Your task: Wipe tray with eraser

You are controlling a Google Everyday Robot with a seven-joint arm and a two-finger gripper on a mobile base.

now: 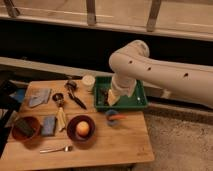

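tray (141, 102): back right of the table (115, 145)
gripper (112, 96): high above the tray
cup (88, 81): just left of the tray
cloth (39, 97): back left
eraser (25, 127): in the bowl (15, 133), front left, well apart from the tray
pad (48, 125): between bowl and fruit bowl (71, 125)
fork (55, 148): before the fruit bowl

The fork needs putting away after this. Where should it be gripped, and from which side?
Take the fork at mid-handle, from straight above, gripping across its width. It lies flat near the table's front edge, running left to right, with bare wood around it, so a side approach would likely just push it. The gripper is high above the tray.
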